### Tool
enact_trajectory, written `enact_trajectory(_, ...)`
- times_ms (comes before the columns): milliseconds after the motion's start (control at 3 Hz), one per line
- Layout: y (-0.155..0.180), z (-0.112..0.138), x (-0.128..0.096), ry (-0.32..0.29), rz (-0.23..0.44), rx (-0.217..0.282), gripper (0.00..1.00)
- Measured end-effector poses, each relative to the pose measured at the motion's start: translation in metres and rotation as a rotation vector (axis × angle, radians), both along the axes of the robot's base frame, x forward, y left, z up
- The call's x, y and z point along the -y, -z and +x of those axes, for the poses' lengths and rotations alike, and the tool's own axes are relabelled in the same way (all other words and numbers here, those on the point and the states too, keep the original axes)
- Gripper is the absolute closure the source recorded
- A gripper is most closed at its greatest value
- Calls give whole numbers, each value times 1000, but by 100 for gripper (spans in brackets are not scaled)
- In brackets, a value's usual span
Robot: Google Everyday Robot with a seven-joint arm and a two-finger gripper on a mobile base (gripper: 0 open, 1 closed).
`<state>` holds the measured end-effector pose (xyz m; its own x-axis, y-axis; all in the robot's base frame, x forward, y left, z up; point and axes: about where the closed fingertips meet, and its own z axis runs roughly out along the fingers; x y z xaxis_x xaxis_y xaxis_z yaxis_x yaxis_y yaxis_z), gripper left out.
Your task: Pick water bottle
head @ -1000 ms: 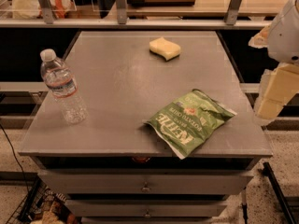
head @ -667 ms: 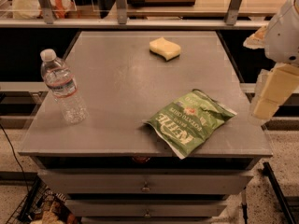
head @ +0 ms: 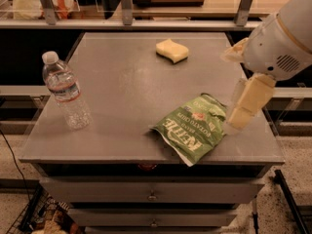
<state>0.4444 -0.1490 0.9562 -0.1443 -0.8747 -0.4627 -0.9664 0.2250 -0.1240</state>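
The water bottle (head: 65, 92) is a clear ribbed plastic bottle with a white cap and a white label with a red-and-blue band. It stands upright near the left front corner of the grey table (head: 122, 87). My gripper (head: 246, 104) hangs from the white arm (head: 285, 38) at the right edge of the table, just above the right end of a green chip bag (head: 192, 128). It is far to the right of the bottle and holds nothing that I can see.
A yellow sponge (head: 172, 50) lies at the back middle of the table. The green chip bag lies at the front right, overhanging the front edge. Drawers (head: 151, 195) sit below the tabletop. A railing (head: 146, 23) runs behind the table.
My arm and gripper have moved left, from beyond the table's right edge to over its right side near the chip bag. The bottle, sponge and bag have not moved.
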Motion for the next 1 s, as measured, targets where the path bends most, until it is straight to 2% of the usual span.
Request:
enact_trajectory(333, -3, -2, -14, -12, 51, -8, 0)
enact_trajectory(667, -3, -2, -14, -12, 51, -8, 0)
enact_trajectory(1000, 12, 6, -32, -21, 110, -4, 0)
